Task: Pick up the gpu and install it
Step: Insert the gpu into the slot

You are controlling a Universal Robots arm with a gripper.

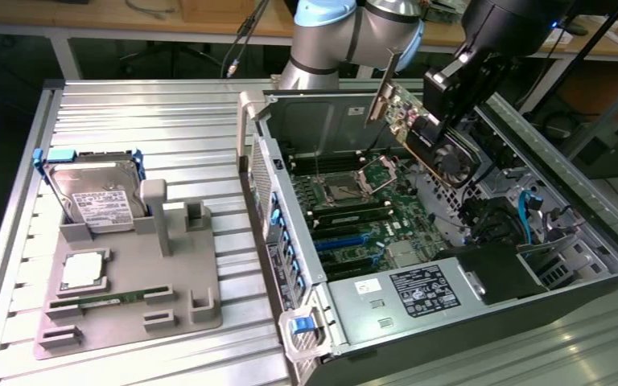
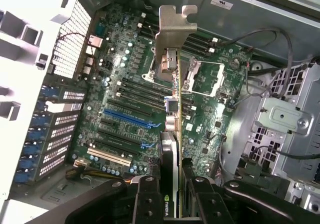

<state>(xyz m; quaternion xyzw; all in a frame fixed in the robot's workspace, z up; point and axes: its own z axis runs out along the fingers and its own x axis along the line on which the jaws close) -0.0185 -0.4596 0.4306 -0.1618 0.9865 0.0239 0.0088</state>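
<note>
At the exterior view's left, a grey holder [image 1: 180, 281] is sitting on the ribbed metal desk [image 1: 158, 121]. A hard drive [image 1: 96, 197] is standing upright at its far end, and a memory stick [image 1: 116, 298] is lying flat toward its near edge. Just right of it, the open computer case [image 1: 287, 241] is lying on its side with its motherboard [image 1: 363, 209] facing up. Over the case's far part, the pincer [image 1: 438, 121] is clenching the gpu [image 1: 401, 108] on edge, bracket at the end away from the grip. The card is hanging in the air, clear of the board. Beneath it, the processor socket [image 2: 205, 79] and a blue expansion slot [image 2: 127, 116] are lying uncovered. Further right, blue cables [image 1: 525, 215] and a metal drive cage [image 2: 282, 116] are crowding the case's right side.
</note>
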